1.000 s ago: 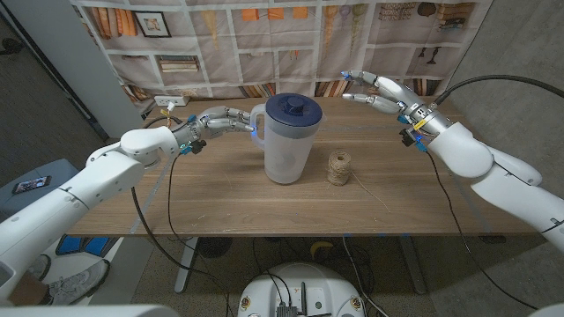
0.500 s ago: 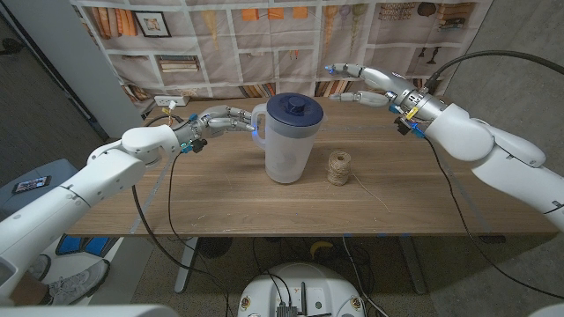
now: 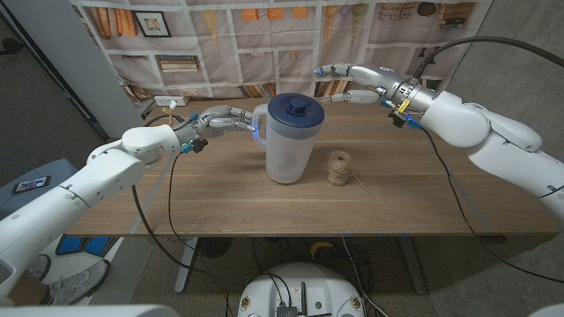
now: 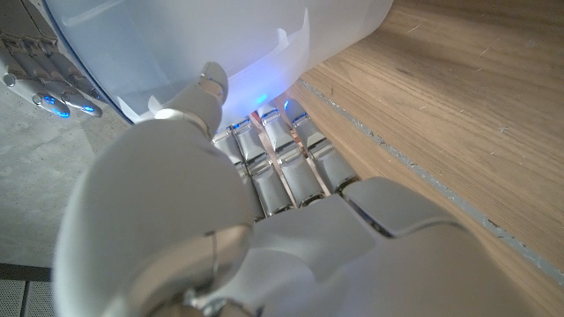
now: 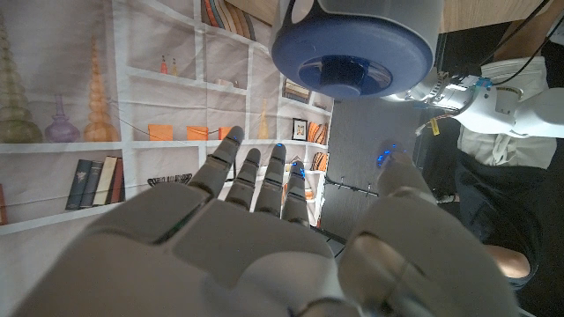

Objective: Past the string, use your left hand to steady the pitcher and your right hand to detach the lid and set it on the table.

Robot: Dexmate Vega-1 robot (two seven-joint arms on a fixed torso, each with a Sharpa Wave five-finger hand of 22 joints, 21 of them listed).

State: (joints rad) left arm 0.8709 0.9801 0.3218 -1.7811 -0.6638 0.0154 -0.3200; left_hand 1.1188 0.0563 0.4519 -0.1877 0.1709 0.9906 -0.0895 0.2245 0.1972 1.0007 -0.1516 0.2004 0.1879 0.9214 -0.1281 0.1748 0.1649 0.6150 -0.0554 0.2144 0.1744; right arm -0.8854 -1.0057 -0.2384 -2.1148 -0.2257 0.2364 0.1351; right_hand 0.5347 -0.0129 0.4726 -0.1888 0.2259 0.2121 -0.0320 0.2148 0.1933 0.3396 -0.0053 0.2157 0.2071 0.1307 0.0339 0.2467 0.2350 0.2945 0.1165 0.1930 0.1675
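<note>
Reaching toward the lid [image 3: 295, 109] from behind and to the robot's right, with the right hand [image 3: 357, 81] held up in the air, apart from it, at about the lid's own height or a little above. Fingers [image 3: 330, 70] spread and released, gripping nothing, pointing across toward the pitcher [image 3: 288, 139]; thumb set apart below them, so the opening faces the lid. From the right wrist view, lid [image 5: 352, 50] straight ahead of the fingertips, dark blue, round, with a raised knob at its centre, seated on the pitcher's mouth.

Standing upright near the middle of the desk [image 3: 220, 202], long axis vertical, handle turned to the robot's left. Ball of string [image 3: 339, 167] sitting just beside the pitcher on the near right, loose end trailing toward the front edge; pitcher lying past it, as the task says.

Left hand [image 3: 222, 121] laid against the handle side, fingers [image 4: 282, 158] touching the pitcher there. Gripping, pressing or merely resting, hard to tell.

Nearer the lid: left hand by contact with the pitcher, but lifting falls to the right. Likely next: closing the gap and settling over the knob from above.
</note>
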